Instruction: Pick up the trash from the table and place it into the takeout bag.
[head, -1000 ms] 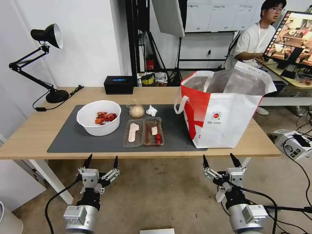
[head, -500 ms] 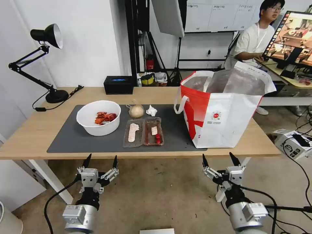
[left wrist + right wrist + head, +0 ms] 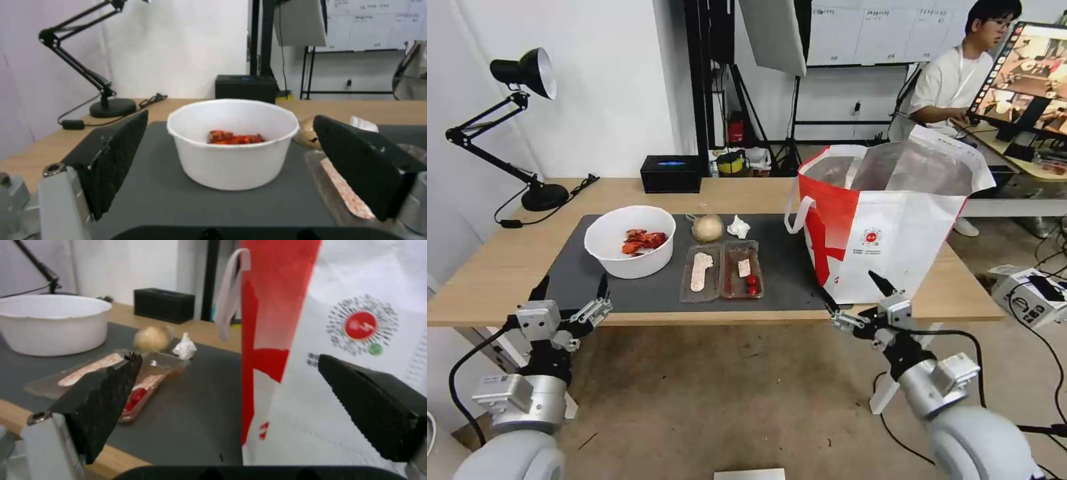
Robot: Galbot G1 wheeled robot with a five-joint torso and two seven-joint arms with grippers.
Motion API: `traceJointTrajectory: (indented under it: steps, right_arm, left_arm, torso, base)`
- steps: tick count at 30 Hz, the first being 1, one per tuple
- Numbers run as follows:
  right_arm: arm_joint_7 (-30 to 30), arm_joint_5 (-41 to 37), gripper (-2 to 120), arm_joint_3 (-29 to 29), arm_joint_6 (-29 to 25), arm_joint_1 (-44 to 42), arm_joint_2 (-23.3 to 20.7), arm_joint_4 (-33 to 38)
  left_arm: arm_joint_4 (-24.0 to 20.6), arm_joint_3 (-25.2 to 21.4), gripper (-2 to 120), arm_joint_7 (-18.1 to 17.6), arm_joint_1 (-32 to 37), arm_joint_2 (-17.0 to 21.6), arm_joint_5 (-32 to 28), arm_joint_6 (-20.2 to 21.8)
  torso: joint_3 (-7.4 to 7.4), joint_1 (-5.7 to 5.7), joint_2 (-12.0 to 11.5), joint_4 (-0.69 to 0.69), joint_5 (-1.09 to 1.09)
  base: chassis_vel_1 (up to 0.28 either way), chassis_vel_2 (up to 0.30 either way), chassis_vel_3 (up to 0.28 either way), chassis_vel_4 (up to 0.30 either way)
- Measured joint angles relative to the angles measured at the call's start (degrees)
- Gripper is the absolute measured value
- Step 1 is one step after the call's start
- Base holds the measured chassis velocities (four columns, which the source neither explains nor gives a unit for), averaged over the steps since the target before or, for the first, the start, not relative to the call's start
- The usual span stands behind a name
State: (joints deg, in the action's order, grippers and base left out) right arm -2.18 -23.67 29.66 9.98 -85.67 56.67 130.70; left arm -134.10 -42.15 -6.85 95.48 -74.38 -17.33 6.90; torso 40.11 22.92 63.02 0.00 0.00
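Note:
On the table's [image 3: 487, 280] dark mat sits a white bowl [image 3: 630, 241] [image 3: 232, 141] with red shell scraps. To its right lie a clear two-part tray [image 3: 721, 271] [image 3: 111, 373], a small bag with a beige lump [image 3: 707, 228] [image 3: 151, 337] and a crumpled tissue [image 3: 738, 227] [image 3: 184, 347]. The takeout bag [image 3: 887, 227] [image 3: 338, 350] stands open at the right. My left gripper [image 3: 568, 291] hovers open at the table's front edge, facing the bowl. My right gripper [image 3: 850, 291] is open at the front edge, just before the bag's lower corner.
A black desk lamp [image 3: 527, 120] stands at the back left with its cable on the table. A black box [image 3: 671, 173] sits at the back edge. A desk with a monitor [image 3: 1027, 73] and a seated person lie behind the bag. White table legs stand below the left gripper.
Both arms have risen from in front of the table to its front edge. The left gripper moved up and left toward the bowl, the right up toward the bag's corner.

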Motion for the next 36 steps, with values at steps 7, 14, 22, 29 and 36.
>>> traceJointTrajectory:
  steps: [7,14,22,29,36]
  right_arm:
    - [-0.4,-6.2,100,-1.8,2.5,4.4,-6.2,-1.4]
    - [-0.4,-6.3,100,-2.6,2.7,4.3,-5.1,-1.8]
    - [-0.3,-5.9,100,-3.6,2.6,4.7,-4.3,-2.7]
    - [0.1,-5.7,100,-4.3,2.6,5.3,-3.8,-3.3]
    - [0.3,-4.6,100,-5.1,2.5,5.4,-3.5,-4.2]
  left_arm:
    - [0.3,0.1,100,1.0,0.3,0.8,-0.9,0.4]
    - [0.3,0.5,100,1.7,0.8,1.2,-2.0,1.4]
    - [2.2,3.7,100,0.8,0.5,3.5,-5.7,4.8]
    - [4.9,9.4,100,-6.3,-5.1,9.1,-20.3,6.8]
    - [4.5,14.6,100,-15.3,-12.4,11.3,-45.9,11.5]
  torso:
    - [0.0,0.01,0.0,0.02,0.02]
    - [0.0,0.0,0.0,0.0,0.0]
    - [0.0,-0.01,0.0,0.01,0.0]
    - [0.0,0.0,0.0,0.0,-0.01]
    - [0.0,0.0,0.0,0.0,-0.01]
  base:
    - [0.0,0.0,0.0,0.0]
    - [0.0,0.0,0.0,0.0]
    - [0.0,0.0,0.0,0.0]
    - [0.0,0.0,0.0,0.0]
    - [0.0,0.0,0.0,0.0]
